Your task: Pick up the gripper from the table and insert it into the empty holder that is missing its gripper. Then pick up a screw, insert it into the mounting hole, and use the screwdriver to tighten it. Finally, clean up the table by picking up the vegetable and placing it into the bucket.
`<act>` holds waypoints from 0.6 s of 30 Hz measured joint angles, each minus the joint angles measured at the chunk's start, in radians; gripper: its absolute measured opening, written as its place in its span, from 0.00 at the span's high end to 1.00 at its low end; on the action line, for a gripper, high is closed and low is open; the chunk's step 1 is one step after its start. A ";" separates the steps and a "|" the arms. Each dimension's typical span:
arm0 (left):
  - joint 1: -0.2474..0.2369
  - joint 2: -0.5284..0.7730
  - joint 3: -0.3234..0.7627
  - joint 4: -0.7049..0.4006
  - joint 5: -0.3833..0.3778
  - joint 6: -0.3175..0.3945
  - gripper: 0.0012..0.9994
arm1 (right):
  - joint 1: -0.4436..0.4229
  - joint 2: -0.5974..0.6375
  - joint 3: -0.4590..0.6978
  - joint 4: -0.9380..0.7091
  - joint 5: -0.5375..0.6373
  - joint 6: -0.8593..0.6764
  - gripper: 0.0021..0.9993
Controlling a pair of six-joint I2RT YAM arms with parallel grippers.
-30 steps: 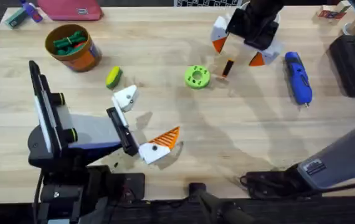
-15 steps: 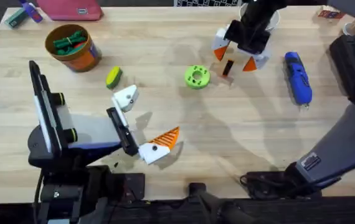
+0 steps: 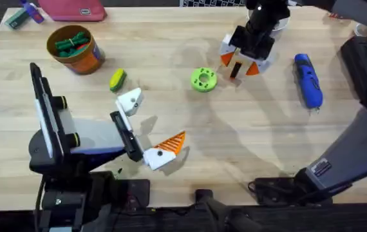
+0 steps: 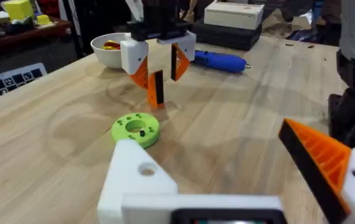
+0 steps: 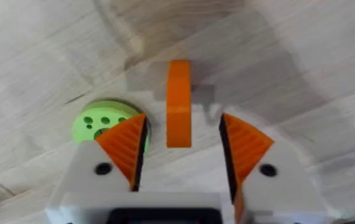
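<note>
I am on the first step: my right gripper (image 3: 240, 59), fingers apart, straddles the gripper (image 4: 156, 89), which stands upright on the table (image 3: 235, 142) toward the far edge, well away from the holder (image 3: 203, 80). Next I judge it needs to close squarely, then lift. The left gripper (image 3: 150, 129) waits open near the front edge; the screwdriver (image 3: 308, 80) lies clear toward the right edge.

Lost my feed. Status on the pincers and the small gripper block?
Right pincer open, straddling the gripper, not yet closed on it. Left pincer open, idle near its base. Holder on the left pincer, far from the gripper, green ring between them.
</note>
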 joint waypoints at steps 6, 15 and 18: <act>0.000 0.000 0.000 0.000 0.000 0.000 0.01 | 0.000 0.000 0.000 0.013 0.000 -0.003 0.49; 0.000 0.000 0.000 0.000 0.000 0.000 0.01 | 0.002 0.000 0.000 0.014 0.009 -0.009 0.80; 0.000 0.000 0.000 0.000 0.000 0.000 0.01 | 0.003 0.000 0.000 0.015 0.012 -0.009 0.98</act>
